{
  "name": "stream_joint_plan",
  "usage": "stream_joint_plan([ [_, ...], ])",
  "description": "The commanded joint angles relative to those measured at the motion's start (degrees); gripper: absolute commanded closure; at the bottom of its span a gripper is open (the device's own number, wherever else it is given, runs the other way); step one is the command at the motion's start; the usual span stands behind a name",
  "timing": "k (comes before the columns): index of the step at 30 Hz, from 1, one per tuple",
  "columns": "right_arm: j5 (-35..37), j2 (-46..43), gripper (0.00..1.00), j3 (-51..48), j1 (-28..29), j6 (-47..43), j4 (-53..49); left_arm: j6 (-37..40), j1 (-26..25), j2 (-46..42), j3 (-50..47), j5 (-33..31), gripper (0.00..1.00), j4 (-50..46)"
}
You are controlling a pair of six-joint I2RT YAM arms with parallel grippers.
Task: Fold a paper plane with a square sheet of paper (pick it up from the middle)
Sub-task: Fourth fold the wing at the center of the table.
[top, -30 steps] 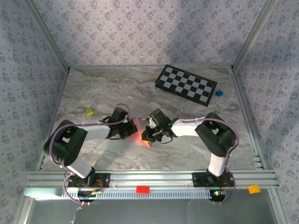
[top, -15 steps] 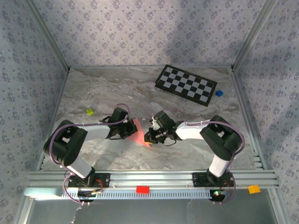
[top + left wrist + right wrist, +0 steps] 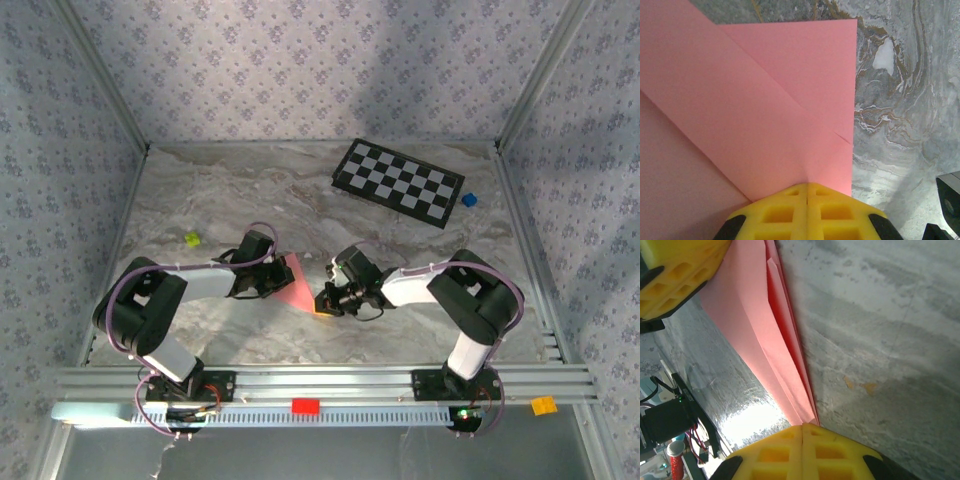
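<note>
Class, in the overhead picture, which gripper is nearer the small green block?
Left. The left gripper is right of the green block, at the left of the pink paper; the right gripper is at its right end, farther off.

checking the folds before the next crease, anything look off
Slightly: on the folded pink sheet, the layers' right edges sit a little stepped in the left wrist view, so the folds are not quite flush.
</note>
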Motion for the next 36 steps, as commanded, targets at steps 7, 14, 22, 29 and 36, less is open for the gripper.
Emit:
stream_joint_plan([
  [7,0.0,-2.2,1.00,4.4,-0.1,-0.1,-4.8,0.8,0.6,1.0,-1.6,-3.3,1.00,-5.3],
  [14,0.6,3.5,1.00,8.0,0.7,0.5,-4.1,0.6,0.6,0.8,-1.7,-3.4,1.00,-5.2],
  [22,1.8,5.8,1.00,1.5,0.6,2.8,1.0,0.9,0.6,0.3,-1.7,-3.6,1.00,-5.8],
  [29,2.1,-1.2,1.00,3.7,0.8,-0.1,-3.6,0.8,0.7,0.4,-1.8,-3.6,1.00,-5.7],
  [36,2.4,0.4,1.00,1.3,1.1,-1.3,-4.2,0.7,0.7,0.3,-1.7,-3.7,1.00,-5.7],
])
